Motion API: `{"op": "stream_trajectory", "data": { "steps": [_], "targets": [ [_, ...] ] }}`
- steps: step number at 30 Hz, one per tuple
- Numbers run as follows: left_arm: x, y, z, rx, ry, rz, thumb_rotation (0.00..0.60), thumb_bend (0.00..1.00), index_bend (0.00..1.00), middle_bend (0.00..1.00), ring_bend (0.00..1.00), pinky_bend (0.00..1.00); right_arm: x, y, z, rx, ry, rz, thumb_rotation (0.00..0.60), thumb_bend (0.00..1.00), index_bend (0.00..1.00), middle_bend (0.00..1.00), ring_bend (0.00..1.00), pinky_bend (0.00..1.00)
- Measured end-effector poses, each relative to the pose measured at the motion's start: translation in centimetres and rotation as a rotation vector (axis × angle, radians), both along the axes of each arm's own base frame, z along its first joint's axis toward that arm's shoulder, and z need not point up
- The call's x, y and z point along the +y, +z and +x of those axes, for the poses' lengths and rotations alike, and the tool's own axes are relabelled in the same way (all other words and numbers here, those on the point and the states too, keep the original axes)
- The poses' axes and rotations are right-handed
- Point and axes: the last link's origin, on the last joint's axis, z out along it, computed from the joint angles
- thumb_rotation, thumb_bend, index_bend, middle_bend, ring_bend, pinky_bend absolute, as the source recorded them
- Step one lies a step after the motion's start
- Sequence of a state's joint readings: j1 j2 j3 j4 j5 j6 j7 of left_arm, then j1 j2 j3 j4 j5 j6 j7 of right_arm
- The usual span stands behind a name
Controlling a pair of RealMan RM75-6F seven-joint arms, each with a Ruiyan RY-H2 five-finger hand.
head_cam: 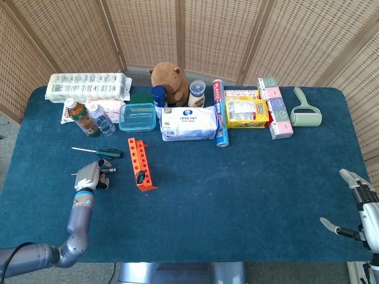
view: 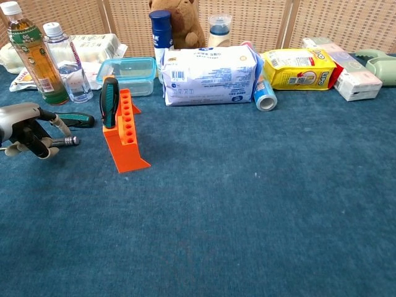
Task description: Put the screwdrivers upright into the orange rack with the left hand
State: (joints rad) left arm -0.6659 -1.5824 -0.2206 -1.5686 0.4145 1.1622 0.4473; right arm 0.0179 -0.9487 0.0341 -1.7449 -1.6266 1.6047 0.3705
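- left hand [view: 28,128] curls over the silver screwdriver [view: 64,141] lying on the counter [head_cam: 249,177]; whether it grips, I cannot tell
- orange rack [head_cam: 141,164] just right, one screwdriver [view: 109,101] upright; green-handled screwdriver [head_cam: 106,153] flat behind
- right hand [head_cam: 358,207] spread, empty, at the counter's right edge; open blue surface between

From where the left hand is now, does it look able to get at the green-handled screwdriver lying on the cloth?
Probably yes. The left hand is over the metal screwdriver; the green-handled screwdriver lies just beyond, with nothing between them.
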Motion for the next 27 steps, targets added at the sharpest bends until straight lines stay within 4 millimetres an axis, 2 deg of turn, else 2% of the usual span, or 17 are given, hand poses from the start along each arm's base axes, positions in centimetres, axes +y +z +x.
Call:
{"op": "stream_trajectory", "data": {
  "steps": [13,27],
  "targets": [
    [-0.2,-0.8,0.1,0.070,-0.003,0.003,0.600,0.44,0.33,0.85,0.89,0.88,0.0,0.1,0.0,-0.004,0.001,-0.004,0.600,0.16,0.01,0.10,0.09,0.09],
    [-0.3,-1.6,0.1,0.102,-0.008,-0.012,0.600,0.50,0.34,0.85,0.90,0.88,0.0,0.2,0.0,-0.007,0.001,-0.004,0.600,0.16,0.01,0.10,0.09,0.09]
  ]
}}
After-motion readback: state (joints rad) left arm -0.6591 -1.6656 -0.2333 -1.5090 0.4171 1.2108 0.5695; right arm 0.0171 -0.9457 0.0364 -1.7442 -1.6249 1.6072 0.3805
